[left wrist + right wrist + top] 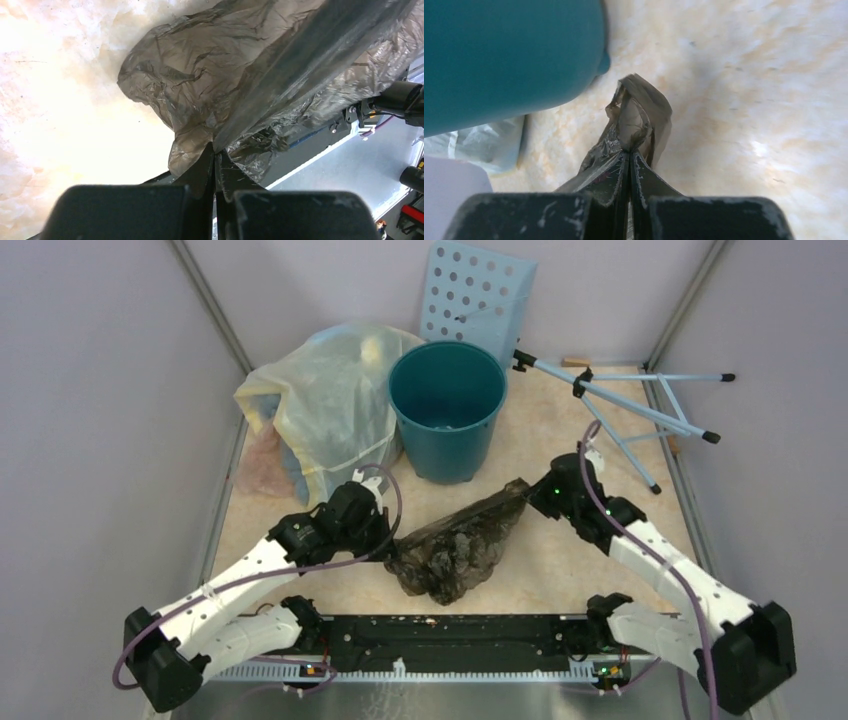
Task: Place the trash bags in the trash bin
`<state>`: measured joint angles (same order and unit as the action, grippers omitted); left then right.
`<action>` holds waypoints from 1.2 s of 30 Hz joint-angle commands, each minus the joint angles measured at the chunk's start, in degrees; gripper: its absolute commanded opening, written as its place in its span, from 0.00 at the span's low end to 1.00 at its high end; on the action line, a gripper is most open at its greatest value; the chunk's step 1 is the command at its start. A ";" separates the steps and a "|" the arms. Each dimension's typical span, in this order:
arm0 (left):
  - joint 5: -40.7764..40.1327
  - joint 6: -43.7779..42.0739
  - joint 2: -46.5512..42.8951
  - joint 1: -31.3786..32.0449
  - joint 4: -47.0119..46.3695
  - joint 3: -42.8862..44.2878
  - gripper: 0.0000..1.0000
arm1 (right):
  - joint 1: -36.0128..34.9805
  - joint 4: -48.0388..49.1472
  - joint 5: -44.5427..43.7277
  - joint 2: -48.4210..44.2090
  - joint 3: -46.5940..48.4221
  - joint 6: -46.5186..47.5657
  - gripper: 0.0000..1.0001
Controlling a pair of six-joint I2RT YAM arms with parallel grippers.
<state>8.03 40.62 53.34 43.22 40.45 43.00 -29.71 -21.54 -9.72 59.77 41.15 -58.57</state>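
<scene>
Nearest me, the left gripper point(388, 550) pinches one end of the thin, dark grey crinkly plastic trash bag point(462, 540), which stretches across the pale marbled tabletop point(560, 560). The right gripper point(532, 495) is clamped tight on the bag's farther end. Just beyond stands the round teal plastic trash bin point(450, 455), upright, the bag outside it. A pale yellowish stuffed bag point(320, 410) slumps beside the bin, with a light blue perforated panel point(475, 290) behind.
</scene>
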 commanded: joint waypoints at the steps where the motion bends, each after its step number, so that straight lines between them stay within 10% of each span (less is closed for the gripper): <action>1: -0.47 2.04 -2.53 0.18 0.72 -1.34 0.00 | 2.27 -11.62 -8.90 -9.42 -1.23 1.76 0.00; 9: -2.94 -0.71 0.84 0.11 5.84 5.02 0.00 | 3.51 -19.61 -17.39 -15.68 3.45 7.11 0.00; 20: -6.45 -6.86 12.86 0.11 10.87 22.65 0.01 | 3.49 -17.81 1.05 -16.45 6.42 11.36 0.00; 23: -4.66 -6.61 14.60 0.11 9.61 23.77 0.02 | 3.58 -15.77 6.70 -16.16 3.79 13.68 0.48; 25: -2.09 -6.41 15.15 0.11 7.12 22.45 0.03 | 3.49 -15.32 13.92 -14.24 4.05 17.22 0.61; 36: 9.11 -0.89 20.64 -0.02 -3.19 15.91 0.00 | 3.35 -21.41 15.42 -15.77 4.90 20.95 0.56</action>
<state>12.95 37.23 72.82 43.33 42.89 60.20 -26.72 -41.98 5.32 46.59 45.39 -39.44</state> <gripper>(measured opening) 0.005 0.574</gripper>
